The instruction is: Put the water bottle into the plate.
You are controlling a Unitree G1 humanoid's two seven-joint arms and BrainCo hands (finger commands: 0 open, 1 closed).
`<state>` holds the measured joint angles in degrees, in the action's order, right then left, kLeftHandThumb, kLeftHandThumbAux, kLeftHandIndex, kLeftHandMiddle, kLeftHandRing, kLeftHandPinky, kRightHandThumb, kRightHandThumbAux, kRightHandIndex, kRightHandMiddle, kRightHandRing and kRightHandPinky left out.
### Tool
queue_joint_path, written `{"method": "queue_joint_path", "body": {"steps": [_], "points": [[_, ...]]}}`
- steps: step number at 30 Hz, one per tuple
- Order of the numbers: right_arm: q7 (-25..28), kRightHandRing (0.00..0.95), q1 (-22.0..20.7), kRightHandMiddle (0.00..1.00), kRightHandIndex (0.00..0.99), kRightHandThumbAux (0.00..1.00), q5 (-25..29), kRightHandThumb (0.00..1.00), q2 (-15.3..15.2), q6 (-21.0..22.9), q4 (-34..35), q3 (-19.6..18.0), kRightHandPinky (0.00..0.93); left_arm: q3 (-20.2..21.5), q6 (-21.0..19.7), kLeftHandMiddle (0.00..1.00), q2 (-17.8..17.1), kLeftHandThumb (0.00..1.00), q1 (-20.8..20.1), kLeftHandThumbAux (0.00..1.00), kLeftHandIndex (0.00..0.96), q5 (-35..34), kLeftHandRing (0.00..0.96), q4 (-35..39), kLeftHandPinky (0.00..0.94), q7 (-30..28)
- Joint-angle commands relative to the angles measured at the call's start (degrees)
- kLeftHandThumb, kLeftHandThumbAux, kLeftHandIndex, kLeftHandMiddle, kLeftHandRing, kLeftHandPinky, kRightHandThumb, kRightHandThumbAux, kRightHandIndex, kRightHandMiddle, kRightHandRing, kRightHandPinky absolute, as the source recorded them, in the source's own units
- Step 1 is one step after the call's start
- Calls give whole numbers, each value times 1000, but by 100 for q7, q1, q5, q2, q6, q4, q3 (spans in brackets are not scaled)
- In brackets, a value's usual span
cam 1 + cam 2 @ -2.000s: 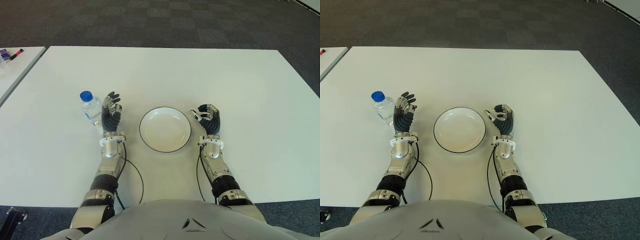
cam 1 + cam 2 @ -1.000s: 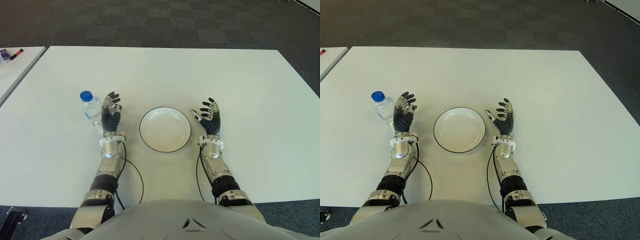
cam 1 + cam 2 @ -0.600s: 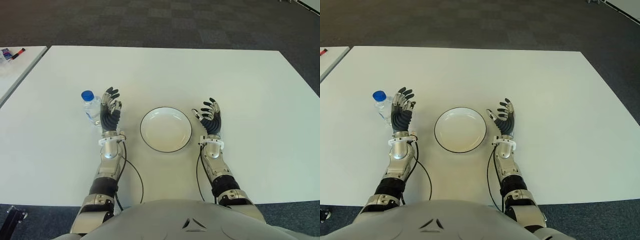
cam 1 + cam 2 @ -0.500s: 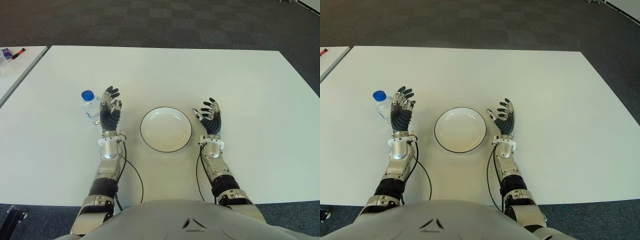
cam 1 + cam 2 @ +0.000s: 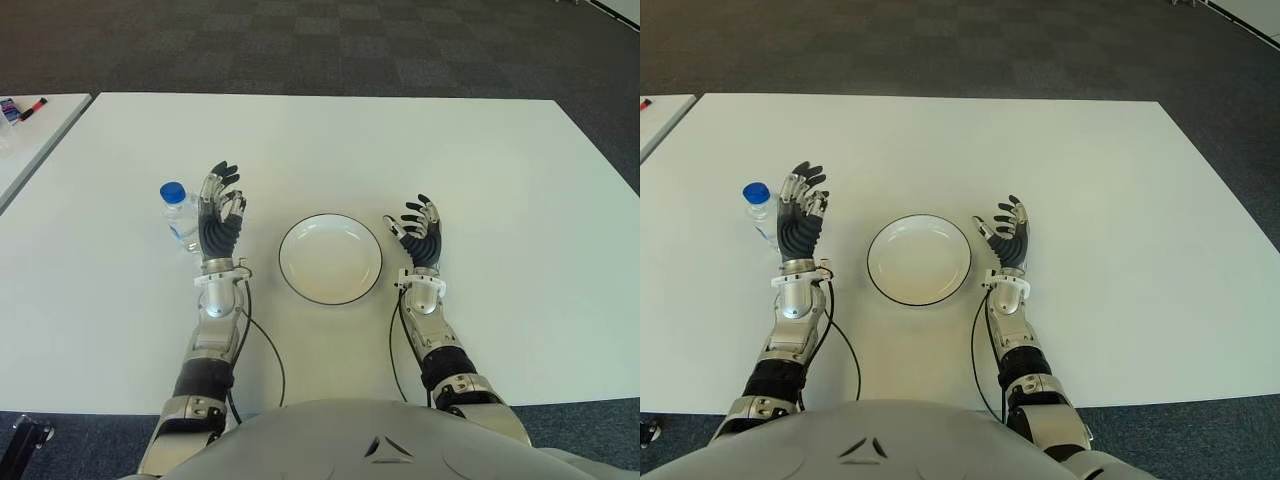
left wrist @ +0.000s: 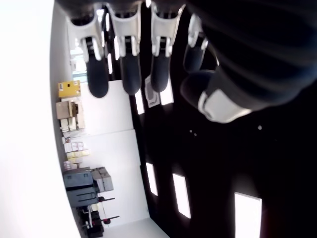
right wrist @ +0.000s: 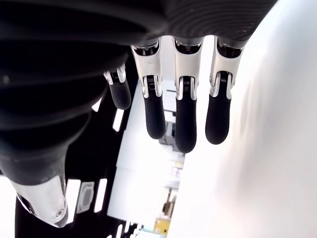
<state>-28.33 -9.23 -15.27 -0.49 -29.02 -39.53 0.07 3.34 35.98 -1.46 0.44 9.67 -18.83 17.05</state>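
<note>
The bottle (image 5: 181, 214), blue-capped, stands upright on the table (image 5: 500, 180), left of the plate (image 5: 330, 259); no label text is legible. The left hand (image 5: 221, 218) is just beside the bottle, fingers spread and empty. The right hand (image 5: 420, 233), right of the plate, is likewise spread and empty.

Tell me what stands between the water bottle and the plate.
Only the robot's own left hand, open and empty, shows between the water bottle and the plate. Otherwise there is bare white table between them. The right hand, also open, shows on the plate's far side.
</note>
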Motion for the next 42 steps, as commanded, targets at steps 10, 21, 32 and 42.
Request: {"method": "queue_joint_path", "body": {"steps": [10, 21, 32, 42], "points": [[-93, 352, 47, 300, 151, 708, -45, 594, 81, 149, -140, 61, 406, -17, 202, 227, 4, 682, 171, 584, 174, 1, 249, 229, 305, -96], [-113, 354, 54, 309, 157, 715, -44, 621, 95, 156, -109, 116, 404, -33, 270, 221, 65, 687, 334, 563, 171, 24, 250, 656, 310, -131], [-113, 359, 56, 316, 158, 715, -52, 620, 98, 144, -108, 154, 406, -106, -408, 255, 363, 688, 1158, 562, 204, 637, 272, 3029, 323, -88], [-69, 362, 28, 319, 158, 724, -15, 643, 122, 159, -124, 152, 405, 14, 201, 284, 788, 694, 1296, 551, 247, 1824, 283, 3375, 310, 948]]}}
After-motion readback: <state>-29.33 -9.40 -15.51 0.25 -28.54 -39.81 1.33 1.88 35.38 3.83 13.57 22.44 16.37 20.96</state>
